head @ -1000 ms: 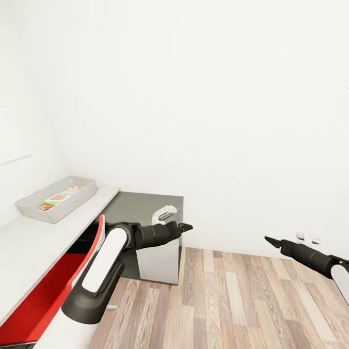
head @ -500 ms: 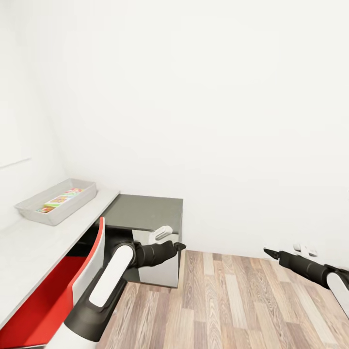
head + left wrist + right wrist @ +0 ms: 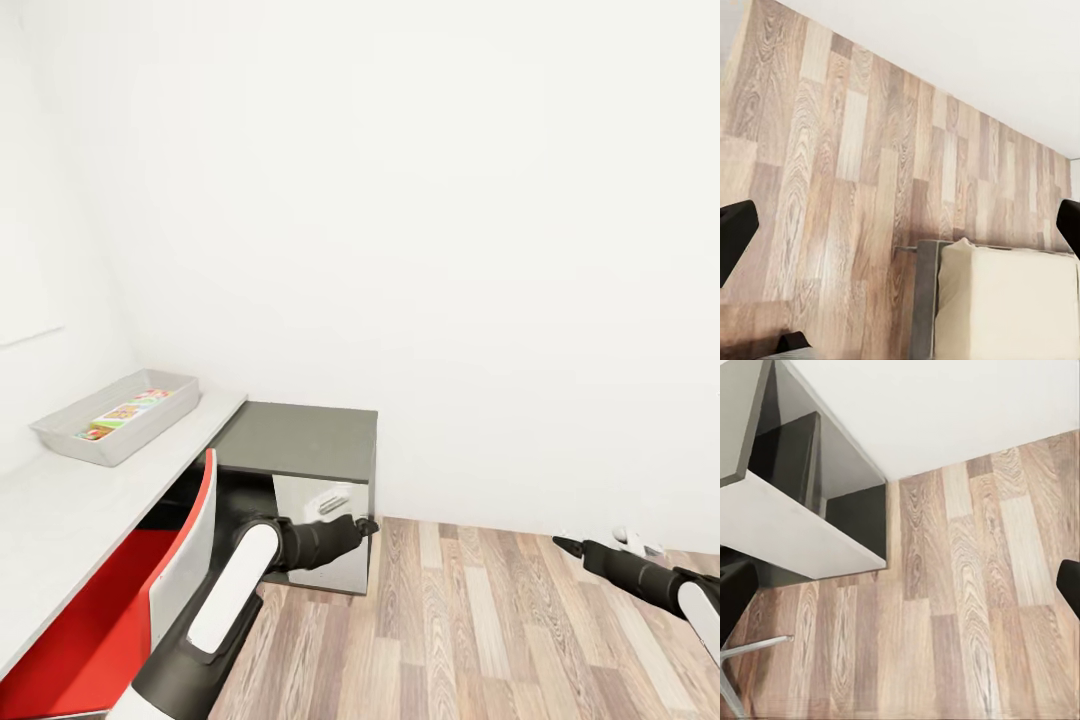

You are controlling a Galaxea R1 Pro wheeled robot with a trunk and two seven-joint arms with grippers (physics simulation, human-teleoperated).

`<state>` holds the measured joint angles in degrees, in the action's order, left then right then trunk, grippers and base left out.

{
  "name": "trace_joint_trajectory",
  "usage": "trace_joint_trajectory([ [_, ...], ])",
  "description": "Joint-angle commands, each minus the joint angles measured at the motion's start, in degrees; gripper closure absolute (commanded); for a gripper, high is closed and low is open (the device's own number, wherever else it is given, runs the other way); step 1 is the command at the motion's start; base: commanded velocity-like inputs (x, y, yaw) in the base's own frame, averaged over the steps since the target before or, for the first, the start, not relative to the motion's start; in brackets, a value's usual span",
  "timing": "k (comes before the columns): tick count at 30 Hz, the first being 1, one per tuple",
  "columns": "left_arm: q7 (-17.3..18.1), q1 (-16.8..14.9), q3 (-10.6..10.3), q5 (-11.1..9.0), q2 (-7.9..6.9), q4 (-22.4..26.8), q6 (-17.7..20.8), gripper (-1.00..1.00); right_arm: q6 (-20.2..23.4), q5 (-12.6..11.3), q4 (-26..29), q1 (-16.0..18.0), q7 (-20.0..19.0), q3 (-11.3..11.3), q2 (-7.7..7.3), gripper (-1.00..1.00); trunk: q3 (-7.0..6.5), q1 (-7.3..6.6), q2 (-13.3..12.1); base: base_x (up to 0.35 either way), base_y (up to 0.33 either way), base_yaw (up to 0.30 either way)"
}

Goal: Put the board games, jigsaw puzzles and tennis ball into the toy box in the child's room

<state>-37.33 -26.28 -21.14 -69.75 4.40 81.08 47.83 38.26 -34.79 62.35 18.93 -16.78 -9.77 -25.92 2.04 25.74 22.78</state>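
Toy box [image 3: 60,432] on light-grey table [image 3: 70,500] holds a Skip-Bo board game [image 3: 125,412]. Left gripper [image 3: 366,525] and right gripper [image 3: 566,544] hang empty over wood floor [image 3: 470,630], both spread.

The light-grey toy box [image 3: 65,427] sat upright on the pale counter [image 3: 80,500] near the wall, holding what looked like one colourful board game [image 3: 122,413] lying flat.

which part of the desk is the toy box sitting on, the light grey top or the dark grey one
The light grey top. The toy box rests at its far end by the wall, with a colourful board game inside; the dark grey top adjoins it.
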Motion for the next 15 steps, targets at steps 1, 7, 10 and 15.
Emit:
trace_joint_trajectory([
  [1, -0.62, 0.54, 0.08, 0.08, -0.01, 0.0, -0.18, -1.0, 0.24, 0.39, -0.51, -0.23, -0.17, -0.04, -0.02, -1.0, 0.13, 0.04, 0.14, 0.0, 0.0, 0.0],
  [7, -0.5, 4.34, 0.27, 2.99, -0.12, -2.21, -3.19, -1.0, 0.0, 6.04, -3.6, -2.38, -0.14, 0.27, 0.25, -1.0, 0.13, 0.04, 0.14, 0.0, 0.0, 0.0],
  [10, -0.55, 5.9, 0.19, 3.89, -0.23, -4.56, -5.53, -1.0, -0.12, 9.66, -5.37, -2.95, -0.2, 0.35, 0.39, -1.0, 0.13, 0.04, 0.14, 0.0, 0.0, 0.0],
  [15, -0.32, 9.63, 0.22, 5.82, -1.13, -10.48, -9.67, -1.0, -0.38, 16.95, -11.0, -3.55, -0.36, 0.48, 1.23, -1.0, 0.12, 0.04, 0.14, 0.0, 0.0, 0.0],
])
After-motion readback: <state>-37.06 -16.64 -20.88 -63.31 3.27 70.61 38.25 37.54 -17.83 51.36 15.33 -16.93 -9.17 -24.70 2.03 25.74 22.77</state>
